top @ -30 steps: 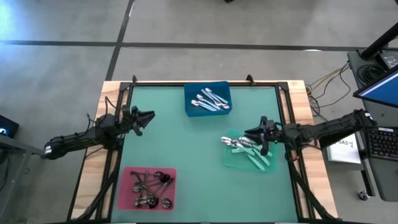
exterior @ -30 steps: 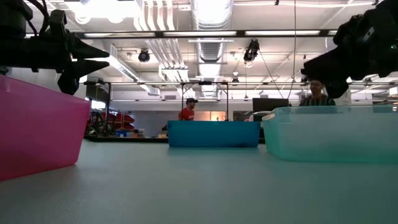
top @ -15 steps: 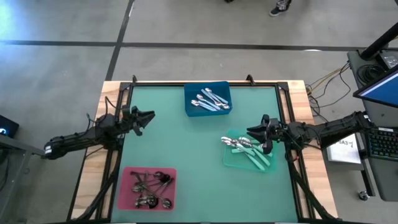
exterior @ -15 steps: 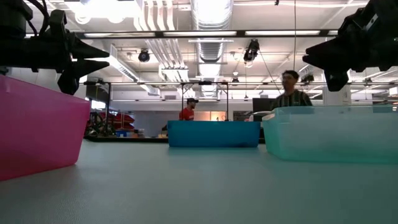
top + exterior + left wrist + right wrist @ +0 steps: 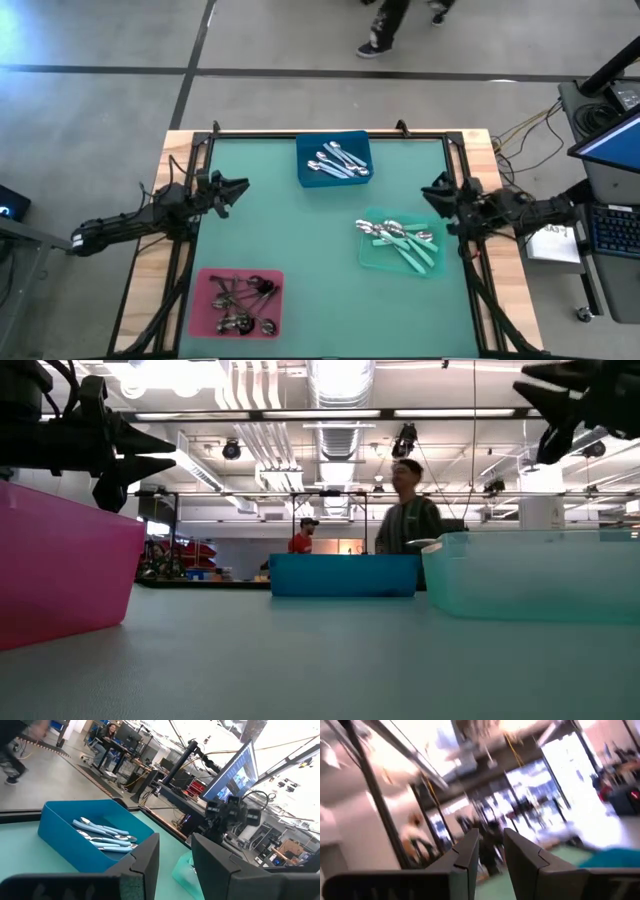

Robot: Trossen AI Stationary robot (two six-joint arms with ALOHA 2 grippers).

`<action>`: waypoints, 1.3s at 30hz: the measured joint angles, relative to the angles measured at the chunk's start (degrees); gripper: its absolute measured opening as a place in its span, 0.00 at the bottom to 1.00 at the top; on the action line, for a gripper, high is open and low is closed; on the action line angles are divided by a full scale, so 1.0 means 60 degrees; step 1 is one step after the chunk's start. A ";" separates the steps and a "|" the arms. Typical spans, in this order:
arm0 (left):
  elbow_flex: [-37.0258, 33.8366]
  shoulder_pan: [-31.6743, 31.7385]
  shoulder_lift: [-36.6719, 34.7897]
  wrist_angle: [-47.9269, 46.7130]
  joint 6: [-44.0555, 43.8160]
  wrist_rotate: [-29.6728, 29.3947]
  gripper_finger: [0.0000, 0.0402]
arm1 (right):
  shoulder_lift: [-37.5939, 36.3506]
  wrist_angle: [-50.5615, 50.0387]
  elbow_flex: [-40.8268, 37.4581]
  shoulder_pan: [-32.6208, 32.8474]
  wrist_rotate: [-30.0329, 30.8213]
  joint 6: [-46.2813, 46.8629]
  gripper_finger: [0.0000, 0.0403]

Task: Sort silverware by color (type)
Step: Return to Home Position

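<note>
The silverware lies in three trays. Pale-blue-handled spoons (image 5: 338, 163) lie in the blue tray (image 5: 306, 172) at the far middle. Teal-handled spoons (image 5: 398, 236) fill the green tray (image 5: 372, 260) at the right. Dark-handled spoons (image 5: 240, 297) sit in the pink tray (image 5: 205, 318) at the near left. My left gripper (image 5: 240, 186) hovers at the table's left edge, open and empty, pointing level toward the blue tray (image 5: 65, 827). My right gripper (image 5: 432, 190) hangs at the right edge, beyond the green tray's far right corner, tipped upward, open with nothing between its fingers (image 5: 491, 837).
The green mat (image 5: 300, 230) lies bare between the three trays. A person (image 5: 410, 520) walks through the room beyond the far edge. A desk with a monitor (image 5: 610, 140) stands to the right of the table.
My right gripper has drawn back from above the green tray toward the table's right edge, rising and tipping its fingers upward. The spoons and trays lie as before. A person has walked across the room behind the table.
</note>
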 joint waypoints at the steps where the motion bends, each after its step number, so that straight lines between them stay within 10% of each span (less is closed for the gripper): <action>1: 0.0000 0.0004 0.0000 -0.0005 -0.0002 0.0000 0.24 | -0.0157 0.0121 0.0000 -0.0006 0.0002 0.0004 0.20; 39: 0.0000 0.0004 0.0011 -0.0004 0.0002 -0.0004 0.24 | 0.0193 0.0220 -0.0004 -0.0008 -0.0007 0.0000 0.19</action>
